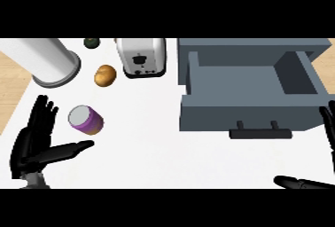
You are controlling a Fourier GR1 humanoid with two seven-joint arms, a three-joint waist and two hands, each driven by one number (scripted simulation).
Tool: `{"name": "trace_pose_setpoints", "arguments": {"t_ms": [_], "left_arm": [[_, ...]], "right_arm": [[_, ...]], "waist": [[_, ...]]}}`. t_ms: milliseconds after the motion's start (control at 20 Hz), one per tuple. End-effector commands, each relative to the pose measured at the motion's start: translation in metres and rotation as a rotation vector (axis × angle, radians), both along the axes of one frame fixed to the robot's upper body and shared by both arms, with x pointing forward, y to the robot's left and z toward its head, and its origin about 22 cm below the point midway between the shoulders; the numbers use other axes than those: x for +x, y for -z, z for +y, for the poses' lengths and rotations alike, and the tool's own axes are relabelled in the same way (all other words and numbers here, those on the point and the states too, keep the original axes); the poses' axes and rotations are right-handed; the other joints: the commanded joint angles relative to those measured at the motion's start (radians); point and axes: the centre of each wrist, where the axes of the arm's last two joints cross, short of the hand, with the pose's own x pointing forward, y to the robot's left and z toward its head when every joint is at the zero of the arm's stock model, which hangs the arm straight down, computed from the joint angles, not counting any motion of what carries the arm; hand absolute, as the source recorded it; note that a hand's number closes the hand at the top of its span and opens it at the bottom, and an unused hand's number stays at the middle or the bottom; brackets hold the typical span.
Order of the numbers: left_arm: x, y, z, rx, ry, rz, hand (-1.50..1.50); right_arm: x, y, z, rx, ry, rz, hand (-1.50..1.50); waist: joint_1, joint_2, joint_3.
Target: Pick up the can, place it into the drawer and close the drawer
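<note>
Purple-walled with a pale grey top, the can [86,119] stands on the white surface [163,155], just beside the left hand [36,144] and between its straight fingers and outstretched thumb, not touching either. That hand is open, black and glossy. At the view's right edge the right hand [327,133] shows only straight fingers and a thumb, spread apart, holding nothing. A grey boxy drawer [252,95] is pulled open, with a dark bar handle [259,131]. Behind the can lie a rounded brown potato [105,75], a metallic toaster [142,57] and a smooth white cylinder [49,62]. No writing is readable.
</note>
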Motion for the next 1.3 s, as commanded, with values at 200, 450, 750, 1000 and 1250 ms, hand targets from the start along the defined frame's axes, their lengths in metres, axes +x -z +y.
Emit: {"name": "trace_pose_setpoints", "arguments": {"t_ms": [200, 450, 750, 1000, 1250], "left_arm": [[0.021, 0.060, 0.014, -0.016, -0.068, 0.026, -1.50], [0.015, 0.072, 0.010, -0.028, -0.072, 0.055, -1.50], [0.003, 0.095, 0.020, -0.010, -0.080, 0.088, -1.50], [0.003, 0.117, 0.040, -0.040, -0.106, 0.077, -1.50], [0.028, 0.134, 0.023, -0.052, -0.115, 0.091, -1.50]], "right_arm": [[0.002, -0.008, 0.008, -0.001, 0.028, -0.012, -1.50], [-0.015, -0.017, 0.002, 0.001, 0.012, -0.006, -1.50], [-0.016, -0.029, -0.021, -0.010, 0.025, -0.011, -1.50], [-0.007, -0.016, -0.020, -0.010, 0.029, 0.003, -1.50], [-0.026, -0.028, -0.010, -0.020, 0.013, 0.000, -1.50]], "waist": [[-0.003, 0.002, 0.000], [0.000, 0.000, 0.000], [0.000, 0.000, 0.000], [0.000, 0.001, 0.000], [-0.009, 0.002, -0.001]]}}
